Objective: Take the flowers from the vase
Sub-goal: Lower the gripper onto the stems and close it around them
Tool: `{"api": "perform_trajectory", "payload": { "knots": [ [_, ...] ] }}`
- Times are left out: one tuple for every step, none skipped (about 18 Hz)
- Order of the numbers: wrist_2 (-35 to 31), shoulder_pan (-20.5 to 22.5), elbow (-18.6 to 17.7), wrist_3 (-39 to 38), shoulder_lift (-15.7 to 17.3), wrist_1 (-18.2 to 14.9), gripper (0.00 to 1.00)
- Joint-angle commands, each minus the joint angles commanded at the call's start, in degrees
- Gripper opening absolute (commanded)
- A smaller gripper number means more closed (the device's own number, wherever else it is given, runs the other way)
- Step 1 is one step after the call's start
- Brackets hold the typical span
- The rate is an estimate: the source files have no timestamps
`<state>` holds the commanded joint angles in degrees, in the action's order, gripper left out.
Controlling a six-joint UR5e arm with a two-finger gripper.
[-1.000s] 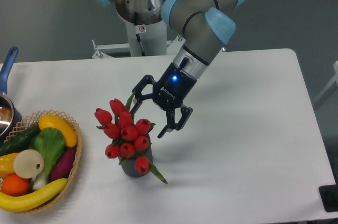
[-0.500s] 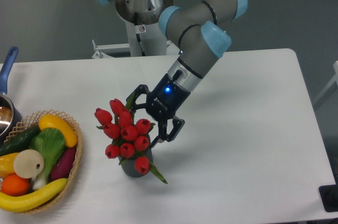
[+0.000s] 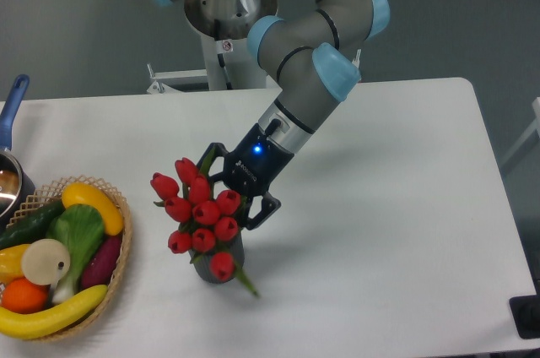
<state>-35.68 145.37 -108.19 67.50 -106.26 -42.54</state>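
While the jaws (image 3: 221, 192) are standing apart, they are straddling the upper right side of the red tulip bunch (image 3: 198, 210): one dark finger is showing just above the topmost buds and the other is reaching down at the bunch's right edge, beside the buds; whether either finger is touching them cannot be told. A blue light is glowing on the black gripper body, and a line of pale lettering is running along it, too small to read. A small white label with a red mark is sitting on the robot's base column (image 3: 225, 46), also unreadable.

The tulips are standing in the dark grey vase (image 3: 222, 258), about ten red buds crowding over its mouth and hiding most of it, with one green leaf pointing out low on the right. The vase is resting on the white tabletop (image 3: 396, 206), left of centre.

Well apart at the left edge, a wicker basket (image 3: 118, 269) is holding one banana, one orange, one yellow pepper, one cucumber, one purple piece and a leafy green vegetable. A pot with a blue handle (image 3: 13, 105) is sitting behind it.
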Motion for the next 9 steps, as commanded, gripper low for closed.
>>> {"api": "perform_trajectory", "payload": {
  "knots": [
    [0.09,0.00,0.00,-0.17,0.09,-0.09,0.30],
    [0.17,0.09,0.00,-0.18,0.09,-0.09,0.29],
    [0.35,0.00,-0.09,-0.44,0.09,-0.09,0.25],
    [0.96,0.00,-0.09,-0.88,0.09,-0.09,0.24],
    [2.10,0.09,0.00,-1.31,0.17,-0.09,0.24],
    [3.76,0.35,0.00,-1.49,0.18,-0.09,0.24],
    [5.26,0.44,0.00,-1.50,0.18,-0.09,0.24],
    [6.06,0.53,0.00,-1.58,0.26,-0.17,0.24],
    [6.24,0.61,0.00,-1.58,0.26,-0.18,0.24]
  ]
}}
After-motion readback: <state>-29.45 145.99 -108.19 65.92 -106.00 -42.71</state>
